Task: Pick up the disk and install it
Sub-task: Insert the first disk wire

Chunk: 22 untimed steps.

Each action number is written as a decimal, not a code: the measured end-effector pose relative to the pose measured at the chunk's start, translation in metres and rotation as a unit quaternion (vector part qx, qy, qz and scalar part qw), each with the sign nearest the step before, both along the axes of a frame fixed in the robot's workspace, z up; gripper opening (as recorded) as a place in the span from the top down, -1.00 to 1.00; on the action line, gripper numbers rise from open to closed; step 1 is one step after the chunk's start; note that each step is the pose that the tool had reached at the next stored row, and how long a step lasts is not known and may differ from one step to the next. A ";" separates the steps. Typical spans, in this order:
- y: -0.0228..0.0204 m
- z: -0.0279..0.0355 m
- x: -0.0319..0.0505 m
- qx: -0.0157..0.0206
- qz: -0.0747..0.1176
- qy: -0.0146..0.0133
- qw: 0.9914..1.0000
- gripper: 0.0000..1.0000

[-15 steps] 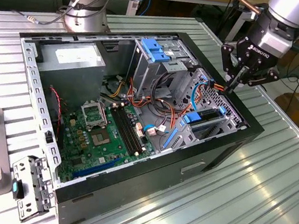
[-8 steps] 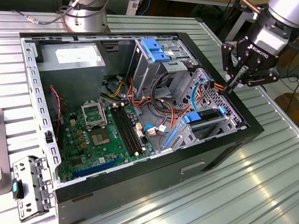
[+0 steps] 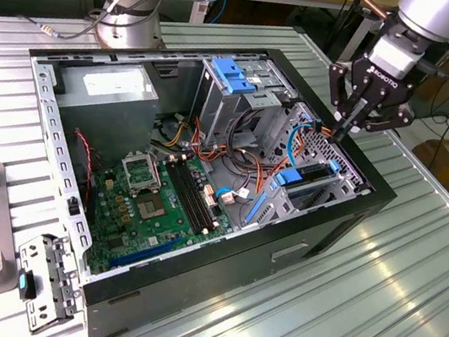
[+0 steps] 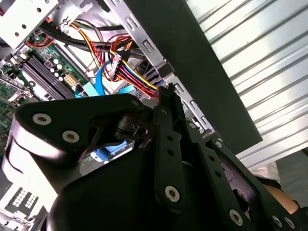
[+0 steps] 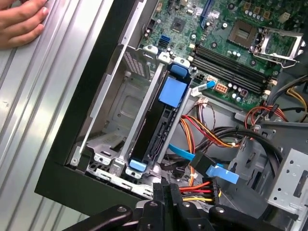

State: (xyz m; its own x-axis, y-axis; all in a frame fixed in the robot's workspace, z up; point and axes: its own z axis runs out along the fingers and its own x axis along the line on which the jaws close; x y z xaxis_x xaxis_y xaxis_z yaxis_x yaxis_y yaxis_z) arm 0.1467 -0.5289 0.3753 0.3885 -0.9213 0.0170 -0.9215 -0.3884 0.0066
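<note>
Black anodised linkage bars of my gripper (image 4: 166, 96), studded with bright screw heads, crowd both wrist views; the fingers are drawn together to a narrow point and grip something thin. In the exterior view the gripper (image 3: 344, 128) hovers over the far corner of the open computer case (image 3: 212, 303), a matte black shell with a perforated bare-steel inner frame, lying on a ribbed metal table (image 3: 377, 287). I see the disk (image 5: 156, 130) already standing on edge in the steel drive cage (image 5: 115, 110) at the case's front wall: a slim dark slab with a blue plastic latch on top and a blue rail end at its foot. Just beside it, red, yellow and orange power wires (image 5: 202, 130) bunch together with flat blue data ribbons. A green motherboard (image 3: 150, 208) with black memory slots covers the case floor. A person's hand (image 5: 19, 21) rests on the ribbed table outside the case.
</note>
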 end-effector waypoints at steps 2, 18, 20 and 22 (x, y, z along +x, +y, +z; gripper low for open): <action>0.0000 -0.0002 0.0000 0.000 -0.022 0.000 1.000 0.67; 0.0001 -0.0008 -0.0037 0.000 -0.120 0.000 0.993 0.67; 0.0001 -0.0013 -0.0049 0.000 -0.131 0.000 0.991 0.67; 0.0000 -0.0013 -0.0081 0.000 -0.131 0.000 0.991 0.67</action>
